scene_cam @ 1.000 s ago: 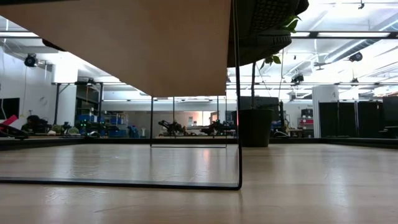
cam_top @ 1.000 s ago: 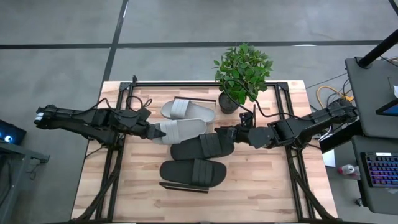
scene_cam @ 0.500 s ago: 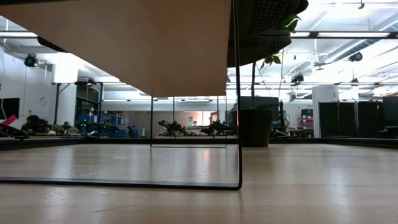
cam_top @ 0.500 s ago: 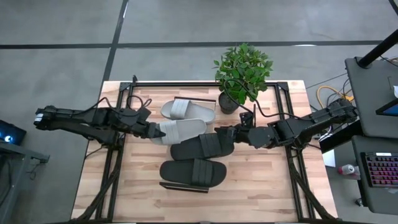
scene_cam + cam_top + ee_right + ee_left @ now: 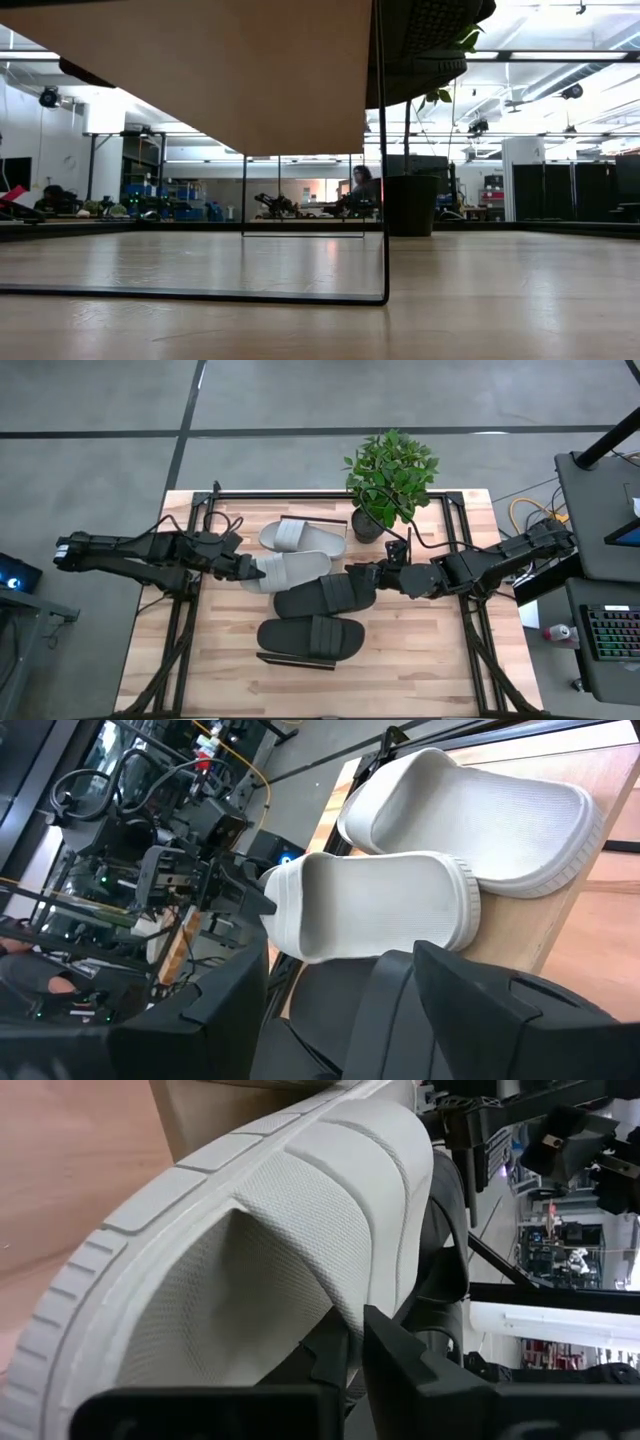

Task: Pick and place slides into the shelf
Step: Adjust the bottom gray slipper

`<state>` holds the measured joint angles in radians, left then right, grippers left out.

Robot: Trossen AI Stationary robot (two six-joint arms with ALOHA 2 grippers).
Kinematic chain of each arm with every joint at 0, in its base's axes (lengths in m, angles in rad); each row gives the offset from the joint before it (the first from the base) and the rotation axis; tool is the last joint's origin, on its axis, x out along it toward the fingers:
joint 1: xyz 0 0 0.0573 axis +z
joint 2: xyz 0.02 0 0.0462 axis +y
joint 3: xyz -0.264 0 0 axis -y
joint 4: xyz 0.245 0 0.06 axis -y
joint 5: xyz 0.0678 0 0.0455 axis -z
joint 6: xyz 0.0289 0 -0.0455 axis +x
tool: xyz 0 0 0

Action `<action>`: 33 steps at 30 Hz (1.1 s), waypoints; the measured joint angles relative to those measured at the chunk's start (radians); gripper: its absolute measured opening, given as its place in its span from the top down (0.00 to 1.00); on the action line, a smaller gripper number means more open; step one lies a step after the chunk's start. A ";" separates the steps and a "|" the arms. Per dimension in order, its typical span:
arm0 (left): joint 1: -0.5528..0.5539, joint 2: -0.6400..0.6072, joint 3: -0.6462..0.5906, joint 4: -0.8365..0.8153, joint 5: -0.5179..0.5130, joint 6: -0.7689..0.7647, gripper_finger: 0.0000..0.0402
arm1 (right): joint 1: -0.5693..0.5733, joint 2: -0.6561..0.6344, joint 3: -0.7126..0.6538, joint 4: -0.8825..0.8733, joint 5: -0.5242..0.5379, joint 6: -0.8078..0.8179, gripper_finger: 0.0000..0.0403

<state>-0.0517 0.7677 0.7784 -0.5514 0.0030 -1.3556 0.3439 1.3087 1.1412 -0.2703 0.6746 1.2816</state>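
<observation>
Four slides lie close together mid-table in the high view. The far pale grey slide (image 5: 303,536) lies free, and so does the near black slide (image 5: 310,635). The second grey slide (image 5: 300,568) has my left gripper (image 5: 252,567) shut at its left end. My right gripper (image 5: 356,572) is open at the right end of the second black slide (image 5: 322,597). The shelf shows in the low view as a plank underside (image 5: 200,70) with a thin dark rail (image 5: 382,150). A black sole (image 5: 425,30) overhangs it. My left gripper is shut at the edge of the grey slide's strap, coming level from the table's left, along the slide. The fingers (image 5: 400,1360) stand almost together; they hide the exact spot. The slide's far edge rests against the other grey slide. My right gripper has the black slide's right end (image 5: 345,990) between its two fingers (image 5: 480,1010), one above and one below. It comes level from the table's right, along the slide. The slide's left part lies flat among the other slides.
A potted plant (image 5: 390,475) stands at the table's far edge, just beyond my right wrist. Bare wood lies along the near edge (image 5: 400,680) and left side. A desk with a keyboard (image 5: 610,635) is off the table's right. A person sits far off in the room (image 5: 360,185).
</observation>
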 joint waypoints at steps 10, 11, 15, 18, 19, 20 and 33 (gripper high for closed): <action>0.000 0.000 0.000 -0.008 0.007 0.024 0.67 | 0.000 0.000 0.000 0.000 0.000 0.000 0.41; 0.000 -0.003 -0.001 -0.008 0.013 0.032 0.62 | 0.000 0.000 0.000 0.000 0.000 0.000 0.41; 0.000 -0.008 0.000 -0.012 0.018 0.034 0.45 | 0.000 0.000 0.000 -0.001 0.004 0.000 0.41; 0.000 -0.012 0.000 -0.018 0.021 0.034 0.37 | 0.000 0.000 0.000 -0.001 0.007 0.000 0.41; 0.000 -0.014 0.000 -0.018 0.025 0.034 0.34 | 0.000 0.000 0.000 -0.001 0.007 0.000 0.41; 0.000 -0.016 0.000 -0.021 0.036 0.034 0.33 | 0.000 0.000 0.000 -0.001 0.007 0.000 0.41; 0.000 -0.056 0.003 -0.089 0.190 0.037 0.30 | 0.000 0.000 0.000 0.000 0.007 0.000 0.41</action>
<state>-0.0517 0.7117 0.7815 -0.6401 0.1932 -1.3186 0.3442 1.3087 1.1412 -0.2707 0.6819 1.2816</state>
